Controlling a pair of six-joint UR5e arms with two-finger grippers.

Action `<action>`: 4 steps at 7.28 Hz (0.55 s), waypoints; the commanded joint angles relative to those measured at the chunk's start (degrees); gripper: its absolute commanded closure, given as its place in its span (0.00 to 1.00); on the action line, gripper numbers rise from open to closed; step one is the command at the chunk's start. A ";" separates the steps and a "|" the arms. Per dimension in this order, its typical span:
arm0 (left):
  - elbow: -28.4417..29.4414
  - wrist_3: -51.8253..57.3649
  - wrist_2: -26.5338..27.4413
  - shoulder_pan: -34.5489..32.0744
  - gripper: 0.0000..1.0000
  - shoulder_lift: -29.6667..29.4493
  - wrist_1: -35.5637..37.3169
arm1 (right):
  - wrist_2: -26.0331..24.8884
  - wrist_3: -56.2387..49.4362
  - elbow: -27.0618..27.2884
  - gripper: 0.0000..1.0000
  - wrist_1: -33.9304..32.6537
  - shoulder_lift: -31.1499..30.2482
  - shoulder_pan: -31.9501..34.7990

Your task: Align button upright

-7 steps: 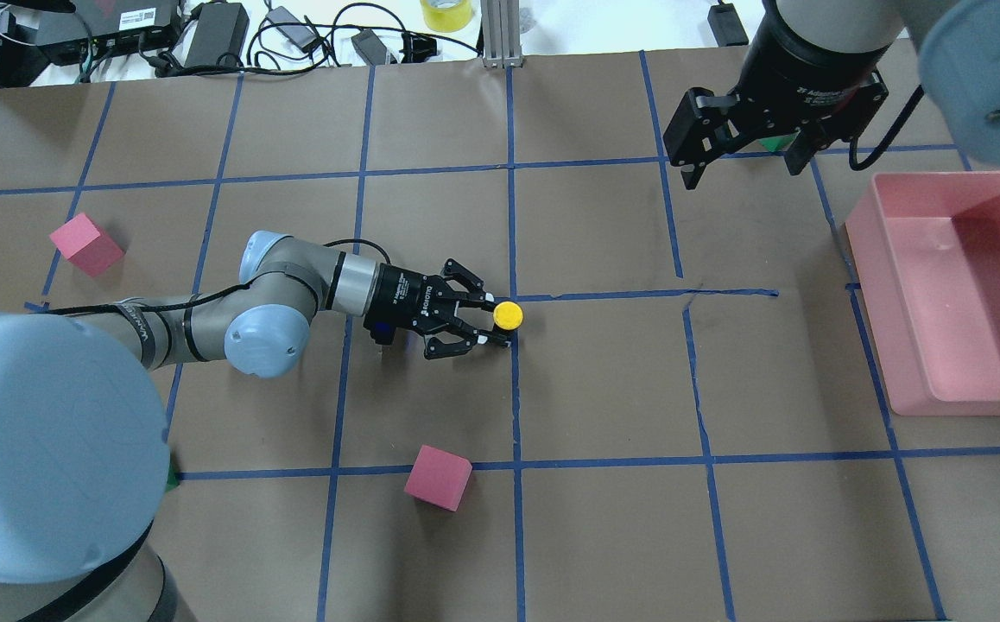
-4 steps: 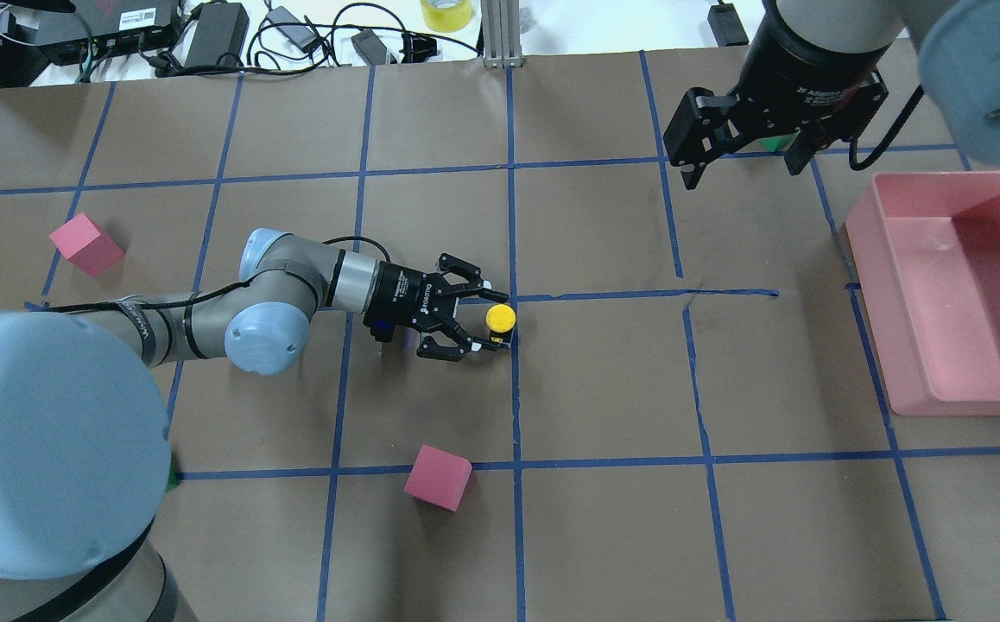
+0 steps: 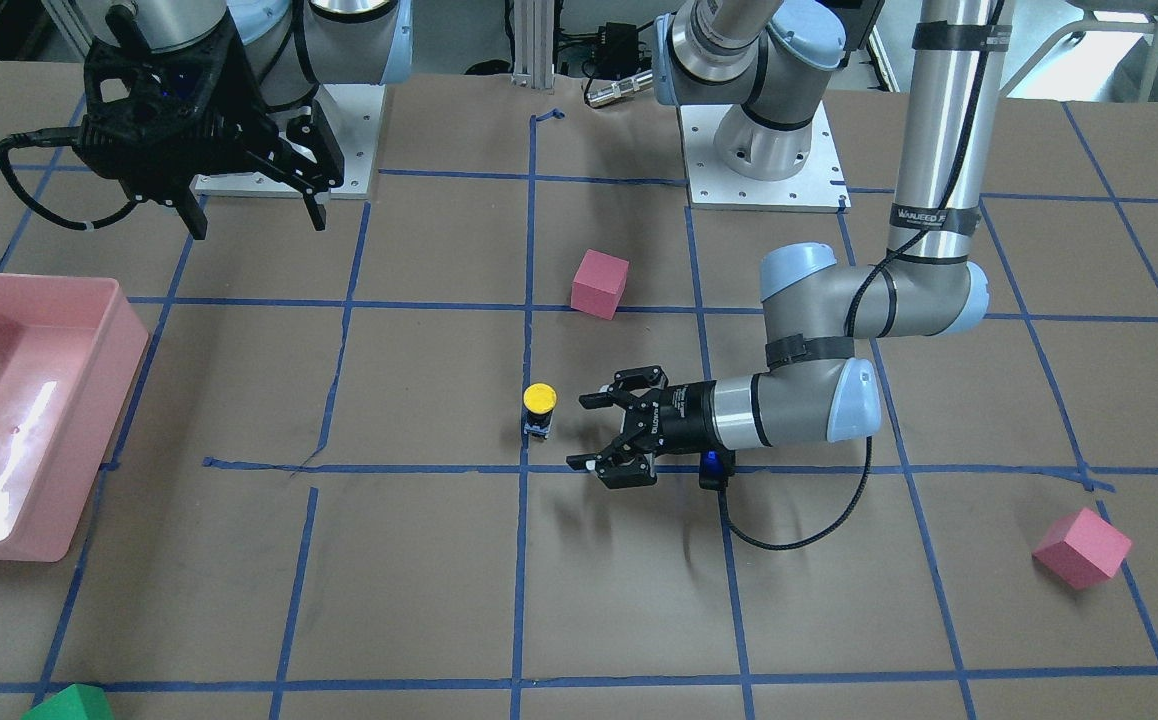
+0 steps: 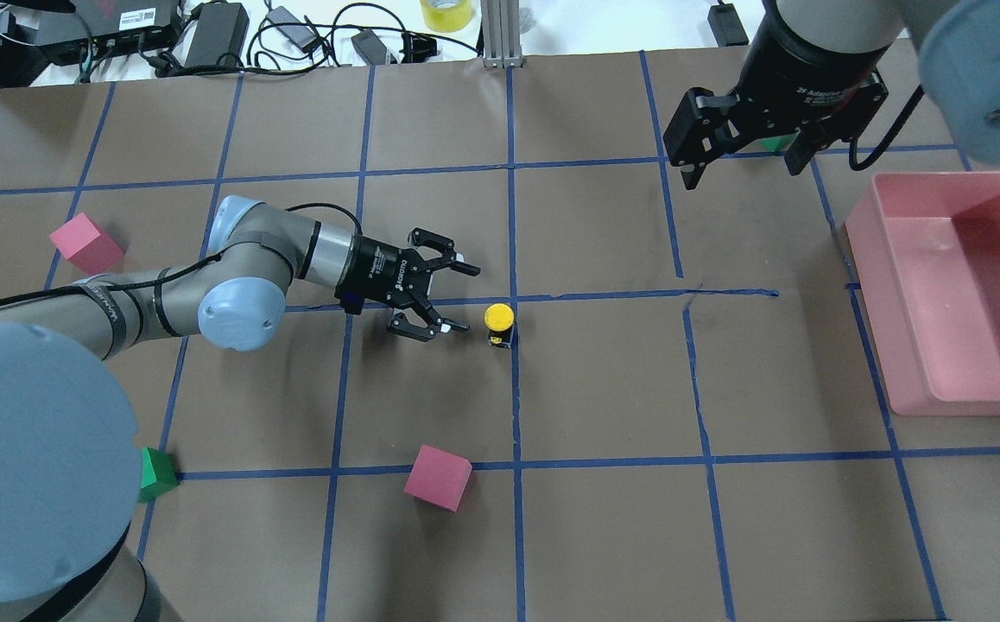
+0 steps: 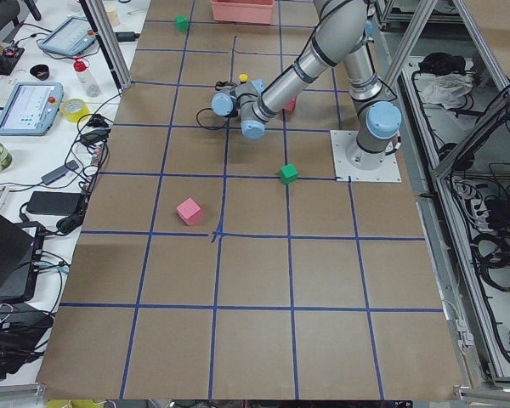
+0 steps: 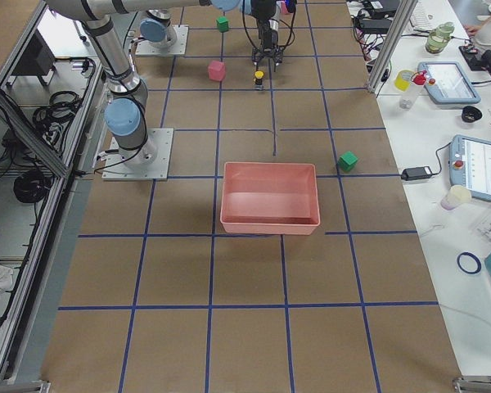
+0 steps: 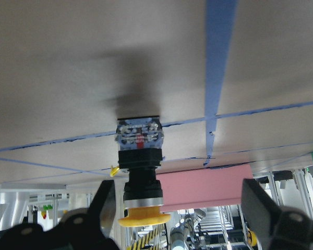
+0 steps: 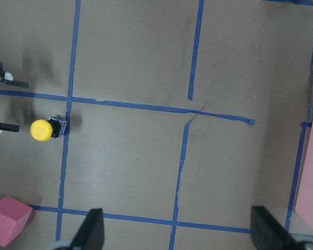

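The button [image 4: 498, 318], with a yellow cap on a black-and-grey body, stands upright and free on the brown table, right by a blue tape line. It also shows in the front view [image 3: 539, 402], the left wrist view [image 7: 141, 172] and the right wrist view [image 8: 41, 129]. My left gripper [image 4: 468, 300] is open and empty, lying low just to the left of the button, apart from it, jaws towards it [image 3: 579, 431]. My right gripper [image 4: 740, 168] is open and empty, high over the far right of the table [image 3: 259, 225].
A pink bin [image 4: 897, 259] stands at the right edge. Pink cubes lie at the far left [image 4: 85, 244] and near the front middle [image 4: 438, 477]. One green cube [image 4: 155, 473] sits by my left arm's base. Another [image 4: 778, 142] peeks out under the right gripper.
My left gripper has let go of the button, opened and drawn back to the left. The button now stands alone on the table. The right arm has not moved.
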 commanded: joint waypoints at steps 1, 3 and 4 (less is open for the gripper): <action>7.72 0.19 7.68 0.37 0.00 3.53 -1.82 | 0.00 -0.09 0.00 0.00 0.00 0.00 0.00; 10.47 6.67 18.11 0.28 0.00 10.80 -3.14 | 0.00 -0.09 0.00 0.00 0.00 0.00 0.00; 12.13 10.35 22.58 0.89 0.00 12.67 -6.11 | 0.00 0.00 0.00 0.00 0.00 0.00 0.00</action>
